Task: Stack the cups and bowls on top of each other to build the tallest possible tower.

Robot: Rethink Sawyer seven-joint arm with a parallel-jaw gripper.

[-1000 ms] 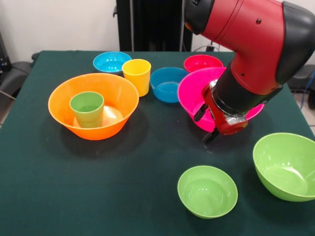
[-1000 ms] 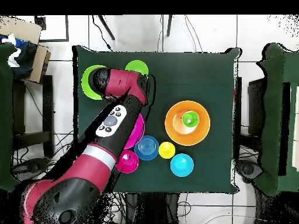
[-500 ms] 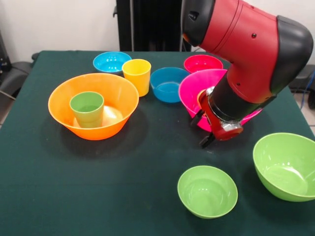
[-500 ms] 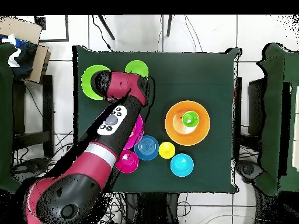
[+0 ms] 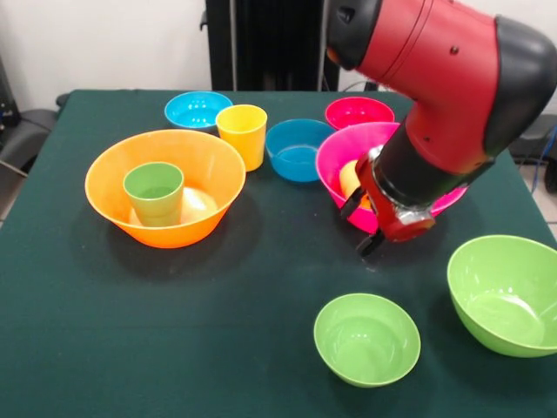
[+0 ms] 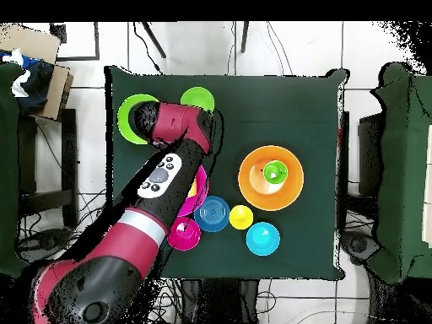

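Green cup (image 5: 154,192) is seen standing upright in the large orange bowl (image 5: 113,170) at left. A yellow cup (image 5: 242,135) stands just behind it. Gripper (image 5: 365,228) hangs at the hot pink bowl's (image 5: 335,165) near rim; its fingers are open. Small lime bowl (image 5: 366,339) lies nearest.

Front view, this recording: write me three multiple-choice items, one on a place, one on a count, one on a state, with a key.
1. Where does the green cup stand?
A. in the large orange bowl
B. in the light blue bowl
C. on the bare cloth

2. How many lime green bowls show?
A. one
B. two
C. three

3. How does the yellow cup stand?
A. on its side
B. upside down
C. upright, mouth up

Key: 1 A, the orange wall rings it; 2 B, a small one and a large one; 3 C, its open rim faces up.
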